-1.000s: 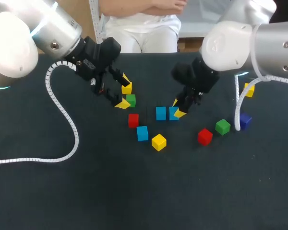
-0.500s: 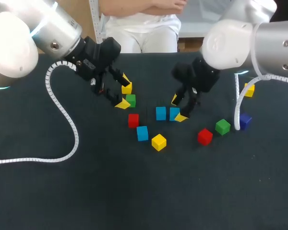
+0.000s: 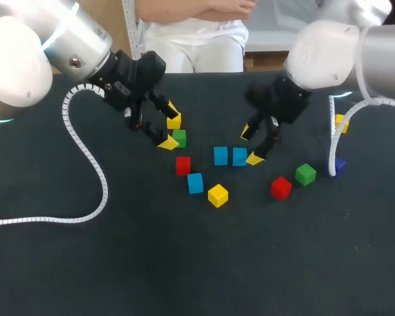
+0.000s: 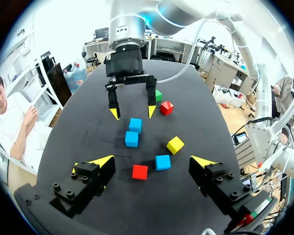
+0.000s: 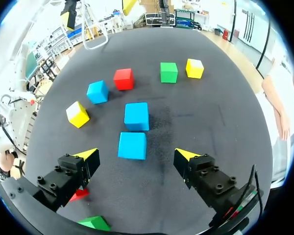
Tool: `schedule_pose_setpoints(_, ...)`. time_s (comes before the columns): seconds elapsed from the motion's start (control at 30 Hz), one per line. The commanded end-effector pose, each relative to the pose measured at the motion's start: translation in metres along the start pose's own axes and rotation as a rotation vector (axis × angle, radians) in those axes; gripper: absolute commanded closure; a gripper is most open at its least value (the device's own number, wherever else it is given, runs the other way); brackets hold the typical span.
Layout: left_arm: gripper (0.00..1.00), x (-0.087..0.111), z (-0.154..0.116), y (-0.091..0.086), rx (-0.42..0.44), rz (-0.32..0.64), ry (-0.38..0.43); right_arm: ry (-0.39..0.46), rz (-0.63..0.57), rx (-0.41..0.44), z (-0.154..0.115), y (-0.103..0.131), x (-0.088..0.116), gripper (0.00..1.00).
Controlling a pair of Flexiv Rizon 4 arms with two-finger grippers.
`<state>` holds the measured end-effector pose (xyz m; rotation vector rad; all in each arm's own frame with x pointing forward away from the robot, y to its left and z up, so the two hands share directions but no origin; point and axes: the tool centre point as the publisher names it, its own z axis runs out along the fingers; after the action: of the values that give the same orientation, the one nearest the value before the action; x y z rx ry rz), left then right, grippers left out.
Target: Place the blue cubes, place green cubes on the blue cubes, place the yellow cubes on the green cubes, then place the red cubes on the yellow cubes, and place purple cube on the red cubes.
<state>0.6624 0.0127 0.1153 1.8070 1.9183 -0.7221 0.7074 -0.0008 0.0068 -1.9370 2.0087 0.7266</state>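
Observation:
Two blue cubes (image 3: 220, 155) (image 3: 239, 156) sit side by side mid-table. My right gripper (image 3: 250, 146) hangs open just right of them; in the right wrist view the nearer blue cube (image 5: 132, 145) lies between the spread fingers of the right gripper (image 5: 136, 155), untouched, with the other blue cube (image 5: 136, 116) ahead of it. A third blue cube (image 3: 195, 183), a red cube (image 3: 182, 165) and a yellow cube (image 3: 217, 195) lie close by. My left gripper (image 3: 169, 126) is open by a yellow cube (image 3: 174, 121) and a green cube (image 3: 179, 137).
A red cube (image 3: 281, 187), a green cube (image 3: 305, 174), a purple cube (image 3: 338, 164) and a yellow cube (image 3: 342, 123) lie at the right. The left arm's white cable (image 3: 85, 155) trails across the dark table (image 3: 184, 263).
My right gripper has opened, letting go of the blue cube beside the other blue one, and has drawn back slightly to the right. The left arm has not moved.

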Motion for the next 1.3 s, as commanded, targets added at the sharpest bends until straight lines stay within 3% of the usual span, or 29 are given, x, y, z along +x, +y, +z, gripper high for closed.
schedule_pose_setpoints(0.03, 0.0, 0.0, 0.0, 0.001, 0.001, 0.0, 0.003, -0.057, -0.007, 0.006, -0.016, 0.011, 0.008, 0.0)
schedule_pose_setpoints(0.43, 0.0, 0.0, 0.0, 0.001, 0.001, 0.0, 0.003, -0.139, -0.015, 0.026, -0.048, 0.026, 0.016, 0.0)
schedule_pose_setpoints(1.3, 0.0, 0.0, 0.0, 0.001, 0.001, 0.0, 0.003, -0.22, 0.001, 0.044, -0.068, 0.03, 0.034, 0.0)
